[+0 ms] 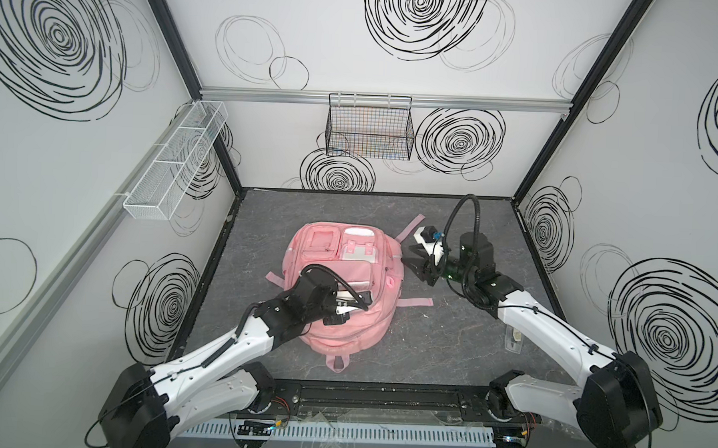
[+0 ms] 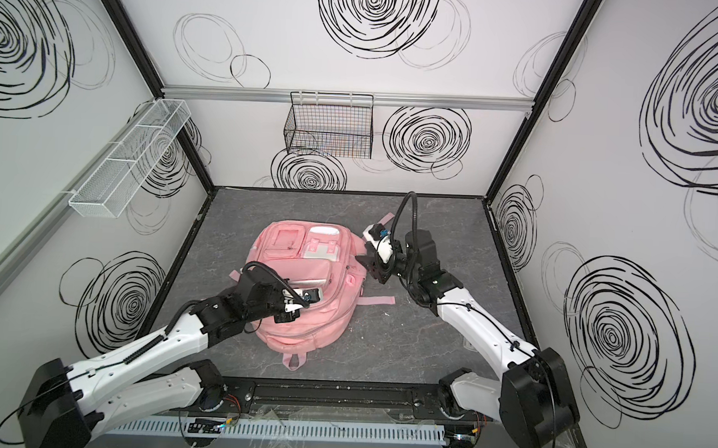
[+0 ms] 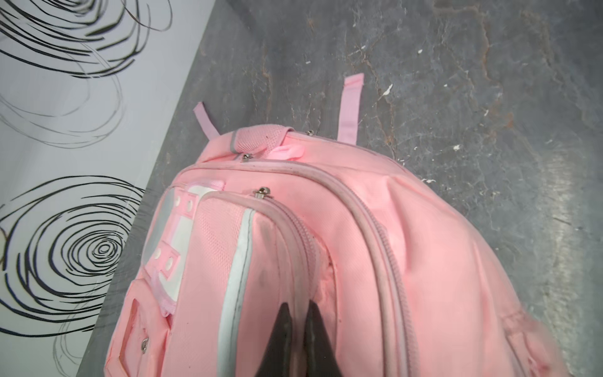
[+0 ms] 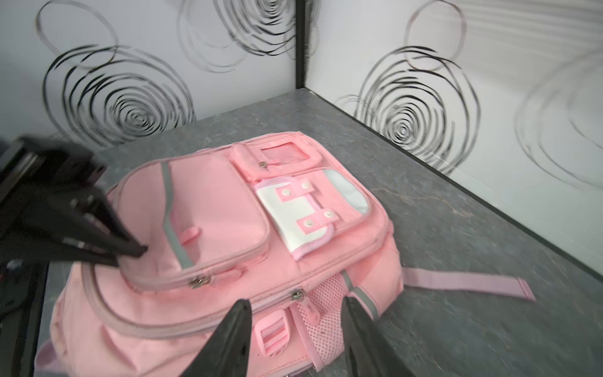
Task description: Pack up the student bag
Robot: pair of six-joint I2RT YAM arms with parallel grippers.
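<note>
**Item:** student bag, pink fabric, several front pockets, white trim and a white flap patch.

**Location:** lies flat on the table with its pockets facing up, near the middle and somewhat toward the left edge. Its carry loop points at the front edge. Loose straps trail toward the right and back edges.

**Left gripper**: jaws pressed almost together on the bag, at the zip line beside the large front pocket. It appears to pinch a fold of fabric or a zip tab; which one is hidden.

**Right gripper**: jaws partly spread and holding nothing, just beside the bag's right flank, above the mesh side pocket.

**Handling (judged):**
- Soft and limp, and probably light while unfilled.
- The shell is likely to sag and bunch under a pull.
- It may slide on the smooth table unless pinned.
- No fragile parts are visible.

**Grip points (judged):**
- the zip sliders for opening;
- the carry loop or corded seams for lifting;
- broad flat panels offer little purchase.

**Recommended:** one claw anchors the fabric while the other draws the zip.
</note>
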